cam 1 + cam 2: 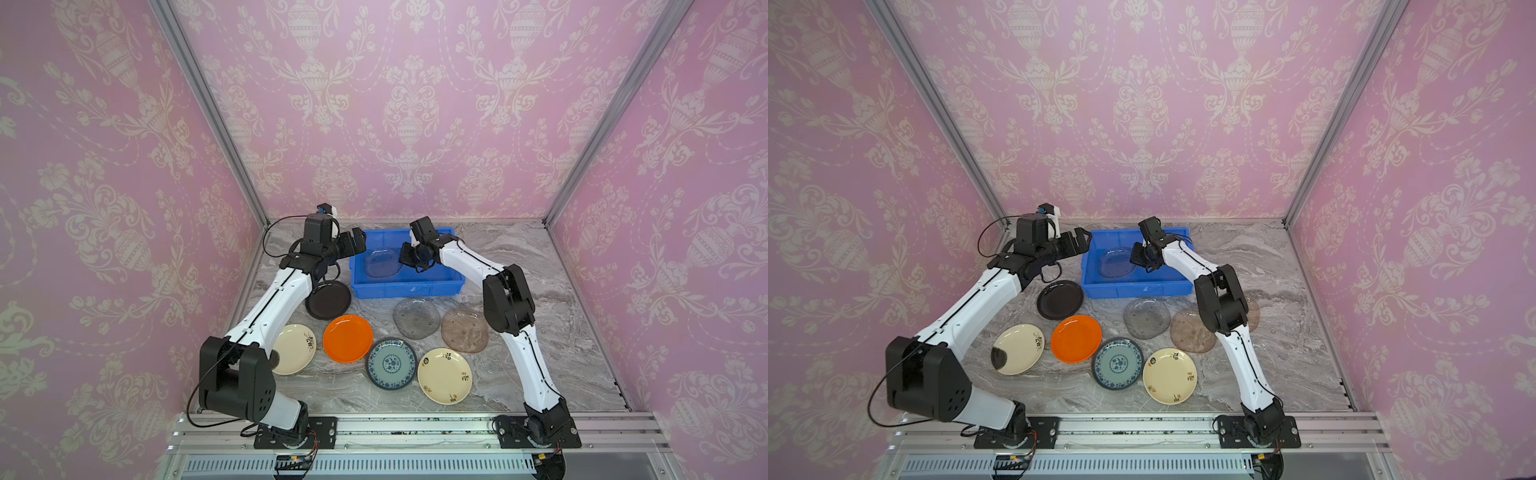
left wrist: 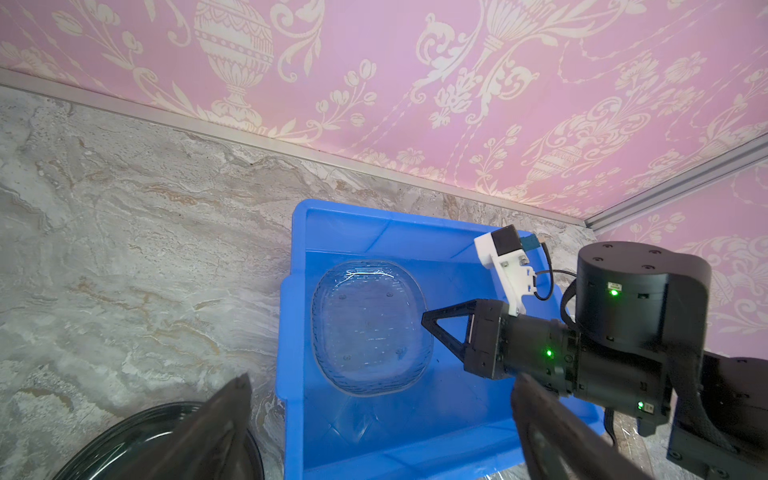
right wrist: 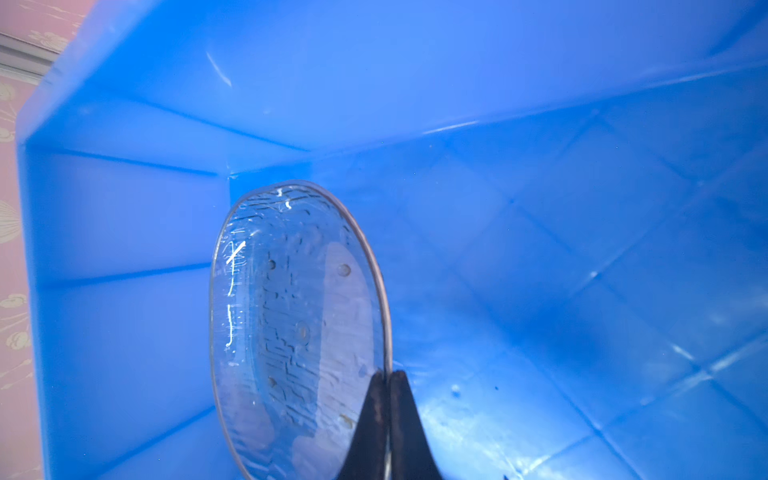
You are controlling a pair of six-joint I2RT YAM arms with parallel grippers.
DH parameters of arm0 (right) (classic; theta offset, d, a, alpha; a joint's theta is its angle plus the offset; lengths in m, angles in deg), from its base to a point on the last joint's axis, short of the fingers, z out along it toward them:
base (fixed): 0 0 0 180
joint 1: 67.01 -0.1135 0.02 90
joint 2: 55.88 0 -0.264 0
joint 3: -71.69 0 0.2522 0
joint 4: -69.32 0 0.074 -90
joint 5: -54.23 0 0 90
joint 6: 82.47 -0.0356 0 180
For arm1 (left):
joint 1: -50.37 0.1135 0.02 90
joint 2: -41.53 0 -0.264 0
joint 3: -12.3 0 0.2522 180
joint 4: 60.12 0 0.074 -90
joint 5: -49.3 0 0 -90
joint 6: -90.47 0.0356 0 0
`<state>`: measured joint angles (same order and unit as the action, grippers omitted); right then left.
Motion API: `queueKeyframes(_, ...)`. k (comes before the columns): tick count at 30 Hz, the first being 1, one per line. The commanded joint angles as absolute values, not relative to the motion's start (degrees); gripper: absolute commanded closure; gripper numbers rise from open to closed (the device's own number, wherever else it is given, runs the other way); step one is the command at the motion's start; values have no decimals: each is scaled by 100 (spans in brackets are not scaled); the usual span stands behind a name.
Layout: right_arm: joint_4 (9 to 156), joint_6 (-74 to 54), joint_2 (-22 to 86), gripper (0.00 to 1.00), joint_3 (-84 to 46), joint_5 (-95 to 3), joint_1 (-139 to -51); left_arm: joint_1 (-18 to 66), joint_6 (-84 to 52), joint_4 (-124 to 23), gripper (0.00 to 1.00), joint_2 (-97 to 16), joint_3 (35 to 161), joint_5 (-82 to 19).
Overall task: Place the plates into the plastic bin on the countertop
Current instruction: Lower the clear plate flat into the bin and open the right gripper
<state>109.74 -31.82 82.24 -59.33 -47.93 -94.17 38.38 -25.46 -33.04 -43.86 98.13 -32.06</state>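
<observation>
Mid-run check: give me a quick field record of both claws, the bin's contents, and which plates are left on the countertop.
left claw: open, empty, over the bin's left rim
right claw: shut on the clear glass plate's rim
clear glass plate: inside the blue bin, left half
on countertop: black plate, orange plate, left cream plate, teal floral plate, right cream plate, grey glass plate, brownish glass plate
left to move: at least seven
</observation>
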Motion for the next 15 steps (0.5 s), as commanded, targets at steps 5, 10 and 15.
queueKeyframes(5,10836,-3492,8609,100,-6253,-4896,-9444,3872,-2422,-3408,1,-4487,9725,-3103)
queueKeyframes(10,10776,-3581,8757,100,-6337,-4913,-9452,3872,-2440,-3432,1,-4557,9708,-3078)
queueKeyframes(15,10825,-3589,8831,100,-6464,-4862,-9427,3877,-2457,-3462,1,-4635,9687,-3062)
